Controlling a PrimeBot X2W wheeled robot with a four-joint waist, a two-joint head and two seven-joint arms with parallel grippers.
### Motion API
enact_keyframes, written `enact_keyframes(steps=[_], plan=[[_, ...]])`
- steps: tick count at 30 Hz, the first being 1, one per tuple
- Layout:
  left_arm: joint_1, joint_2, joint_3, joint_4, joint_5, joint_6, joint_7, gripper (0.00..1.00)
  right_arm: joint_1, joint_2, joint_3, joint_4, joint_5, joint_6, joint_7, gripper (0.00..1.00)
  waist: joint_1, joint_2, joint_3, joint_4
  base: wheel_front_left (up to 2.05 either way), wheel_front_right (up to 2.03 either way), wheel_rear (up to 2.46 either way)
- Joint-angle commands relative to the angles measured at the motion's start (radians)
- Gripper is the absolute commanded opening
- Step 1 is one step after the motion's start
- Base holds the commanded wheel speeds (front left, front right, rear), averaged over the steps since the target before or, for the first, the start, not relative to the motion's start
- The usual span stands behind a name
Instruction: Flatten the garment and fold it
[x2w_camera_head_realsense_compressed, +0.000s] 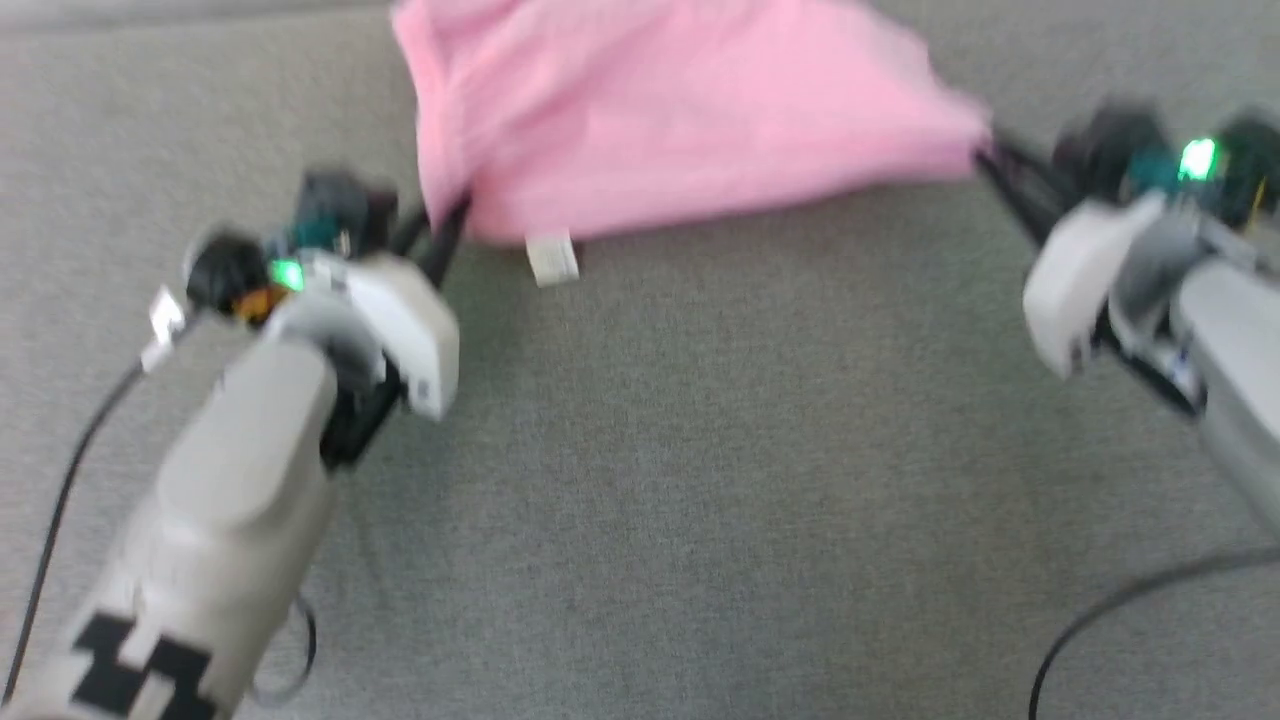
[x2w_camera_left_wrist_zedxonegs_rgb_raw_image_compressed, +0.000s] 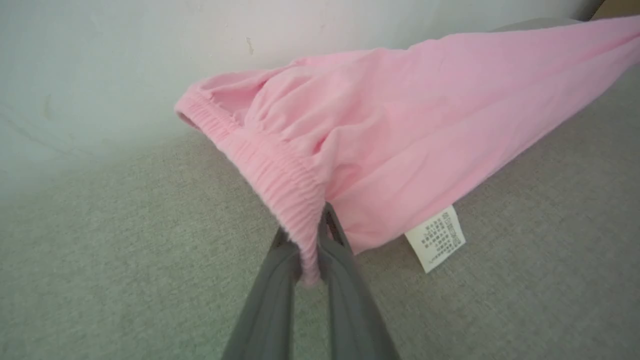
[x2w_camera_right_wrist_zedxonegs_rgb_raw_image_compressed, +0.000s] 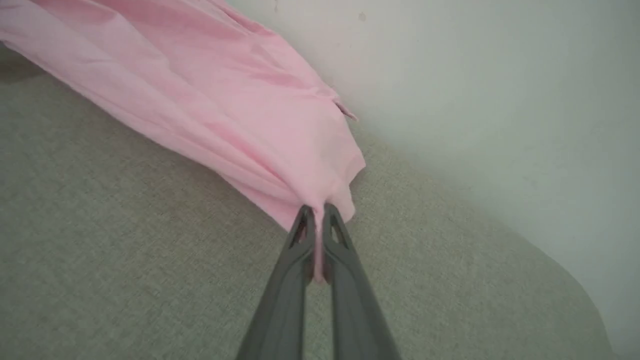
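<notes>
I log the light pink thin cloth shorts (x2w_camera_left_wrist_zedxonegs_rgb_raw_image_compressed: 400, 125) as soft and matt, with a ribbed elastic waistband (x2w_camera_left_wrist_zedxonegs_rgb_raw_image_compressed: 270, 170) and a white printed label (x2w_camera_left_wrist_zedxonegs_rgb_raw_image_compressed: 436, 239). The grey woven cloth surface (x2w_camera_head_realsense_compressed: 700, 480) looks coarse and matt; the right gripper's (x2w_camera_right_wrist_zedxonegs_rgb_raw_image_compressed: 316, 210) dark grey fingers (x2w_camera_right_wrist_zedxonegs_rgb_raw_image_compressed: 287, 295) read as smooth matt plastic.

**Location: plain indoor room, exact type unclear**

I'm working over a flat grey woven-fabric surface (x2w_camera_head_realsense_compressed: 640, 520) with an upholstery-like weave. It butts straight against a pale painted wall (x2w_camera_left_wrist_zedxonegs_rgb_raw_image_compressed: 100, 75) that carries a few small scuff marks (x2w_camera_left_wrist_zedxonegs_rgb_raw_image_compressed: 248, 45). In my right wrist view the surface ends in a rounded corner (x2w_camera_right_wrist_zedxonegs_rgb_raw_image_compressed: 580, 285). A black cable (x2w_camera_head_realsense_compressed: 1110, 600) trails over the fabric. There's a tan patch (x2w_camera_left_wrist_zedxonegs_rgb_raw_image_compressed: 620, 6) past the far end; can't tell what it is. It reads as a padded table or sofa seat. Home or lab, I can't tell.
</notes>
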Motion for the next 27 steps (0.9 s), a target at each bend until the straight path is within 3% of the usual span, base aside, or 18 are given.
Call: enact_keyframes(steps=[1, 7, 12, 22, 27], plan=[[0.044, 0.015, -0.007, -0.021, -0.011, -0.006, 0.008, 0.0, 0.04, -0.022, 0.016, -0.023, 0.026, -0.002, 0.015, 0.0, 0.0003, 0.0, -0.121, 0.002, 0.0, 0.0, 0.0], [0.204, 0.062, -0.046, -0.132, -0.036, -0.003, 0.075, 0.0, 0.175, -0.108, 0.064, -0.133, 0.117, -0.002, 0.112, 0.0, 0.0003, 0.0, -0.208, 0.004, 0.0, 0.0, 0.0], [0.339, 0.1, -0.064, -0.253, -0.062, 0.024, 0.132, 0.0, 0.28, -0.184, 0.059, -0.234, 0.174, -0.002, 0.19, 0.0, 0.0003, 0.0, -0.274, 0.017, 0.0, 0.0, 0.0], [0.653, 0.15, -0.121, -0.554, -0.11, 0.12, 0.213, 0.0, 0.6, -0.326, -0.041, -0.429, 0.268, -0.002, 0.325, 0.0, 0.0003, 0.0, -0.352, 0.056, 0.0, 0.0, 0.0], [0.757, 0.161, -0.151, -0.63, -0.128, 0.151, 0.239, 0.0, 0.748, -0.371, -0.109, -0.498, 0.302, -0.002, 0.4, 0.0, 0.0003, 0.0, -0.363, 0.068, 0.0, 0.0, 0.0]])
